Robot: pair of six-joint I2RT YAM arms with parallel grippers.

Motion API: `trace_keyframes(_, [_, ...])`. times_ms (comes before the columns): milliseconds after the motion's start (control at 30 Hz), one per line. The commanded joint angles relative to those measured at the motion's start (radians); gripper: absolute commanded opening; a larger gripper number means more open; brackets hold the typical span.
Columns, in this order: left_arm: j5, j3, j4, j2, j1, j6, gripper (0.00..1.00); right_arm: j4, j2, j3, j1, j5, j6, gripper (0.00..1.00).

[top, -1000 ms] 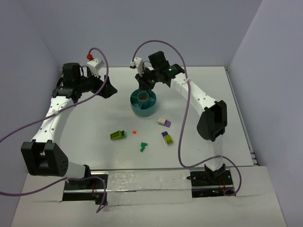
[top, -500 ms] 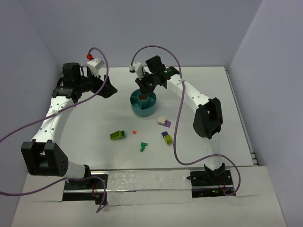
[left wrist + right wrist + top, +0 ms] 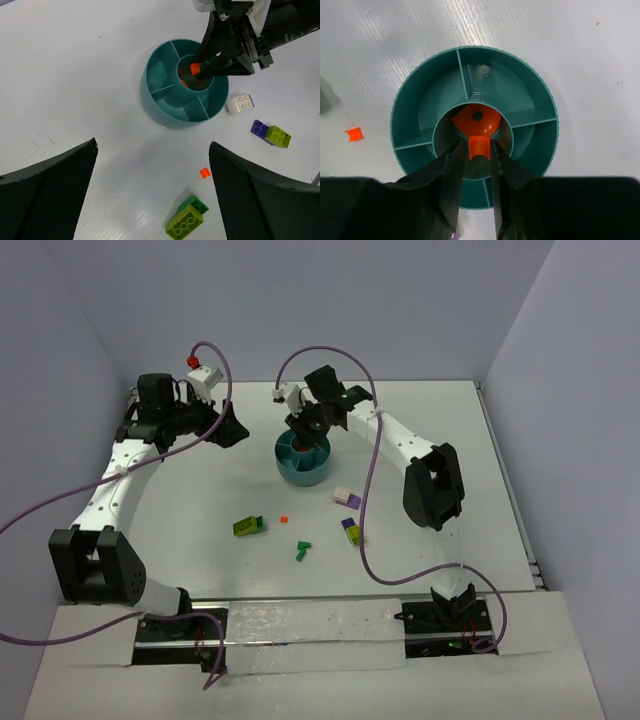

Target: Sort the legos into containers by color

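Right wrist view: right gripper [image 3: 479,146] pinches a tiny orange-red brick [image 3: 480,148] directly over the central ring [image 3: 440,131] of the teal bowl [image 3: 407,100], where another orange piece [image 3: 476,119] sits, so release is straight down; left gripper [image 3: 153,145] hangs spread wide, off to one side.

**Right wrist view:** the right gripper [image 3: 479,148] covers the teal bowl [image 3: 420,105] rim on both sides of 6 o'clock. Its clamped orange brick [image 3: 480,145] masks part of the orange piece [image 3: 476,117] in the central ring.

**Left wrist view:** the fingers [image 3: 50,195] of the left gripper [image 3: 152,145] are blurred and run off the bottom edge. At 6 o'clock, the dark green lego [image 3: 198,203] lies partly behind the lime-green lego [image 3: 183,224].

**Top view:** the orange bit [image 3: 284,517] is too small to resolve.
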Motion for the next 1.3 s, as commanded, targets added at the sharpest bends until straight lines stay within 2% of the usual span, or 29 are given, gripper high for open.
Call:
trace_keyframes(0, [0.025, 0.026, 0.024, 0.001, 0.005, -0.005, 0.99, 0.003, -0.006, 0.004, 0.007, 0.005, -0.005, 0.41])
trace_keyframes(100, [0.032, 0.023, 0.015, 0.001, 0.005, 0.007, 0.99, 0.000, -0.023, 0.007, 0.015, 0.003, 0.000, 0.52])
trace_keyframes(400, [0.077, 0.002, -0.019, -0.024, 0.005, 0.052, 0.97, -0.012, -0.107, 0.035, 0.028, -0.011, 0.052, 0.56])
trace_keyframes(467, [0.099, -0.007, -0.048, -0.031, 0.005, 0.108, 0.95, -0.009, -0.163, 0.025, 0.014, -0.021, 0.074, 0.59])
trace_keyframes(600, [0.115, -0.023, -0.157, -0.023, -0.014, 0.260, 0.91, -0.001, -0.262, -0.023, -0.049, -0.064, 0.149, 0.72])
trace_keyframes(700, [0.024, -0.042, -0.188, -0.010, -0.084, 0.298, 0.83, 0.026, -0.367, -0.127, -0.100, -0.052, 0.188, 0.99])
trace_keyframes(800, [-0.112, -0.111, -0.142, -0.025, -0.220, 0.255, 0.77, 0.044, -0.457, -0.223, -0.156, -0.037, 0.225, 1.00])
trace_keyframes(933, [-0.279, -0.204, -0.108, -0.043, -0.355, 0.156, 0.77, 0.058, -0.558, -0.342, -0.255, -0.028, 0.263, 1.00])
trace_keyframes(1100, [-0.289, -0.215, -0.189, -0.017, -0.432, 0.077, 0.74, 0.087, -0.653, -0.456, -0.336, -0.026, 0.272, 1.00])
trace_keyframes(1267, [-0.341, -0.238, -0.198, 0.004, -0.505, -0.029, 0.73, 0.119, -0.699, -0.522, -0.357, -0.011, 0.281, 1.00])
